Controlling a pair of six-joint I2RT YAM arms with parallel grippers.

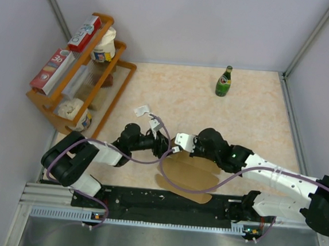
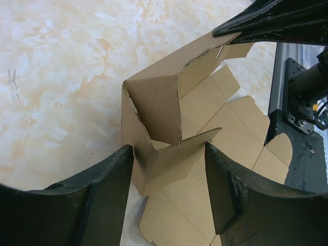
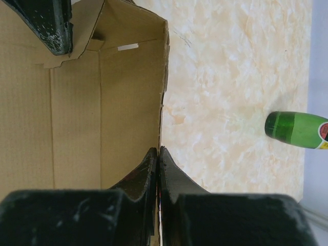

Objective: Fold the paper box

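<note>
Paper box [image 1: 190, 177]: plain brown corrugated cardboard, die-cut, partly folded. The base panel lies flat on the table [image 1: 251, 119] at its near edge, roughly mid-width, with rounded flaps spread toward the front. The far end is raised: one side wall stands upright, a second wall meets it at a corner, and a tabbed flap leans inward, tilted and not tucked. There is a small white mark on the upright wall's inner face near the top corner. The remaining flaps lie flat, unfolded.

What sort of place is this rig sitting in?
Probably a lab test cell: plain grey walls box in a marble-look table, with a wooden rack of groceries and a green bottle as props.
</note>
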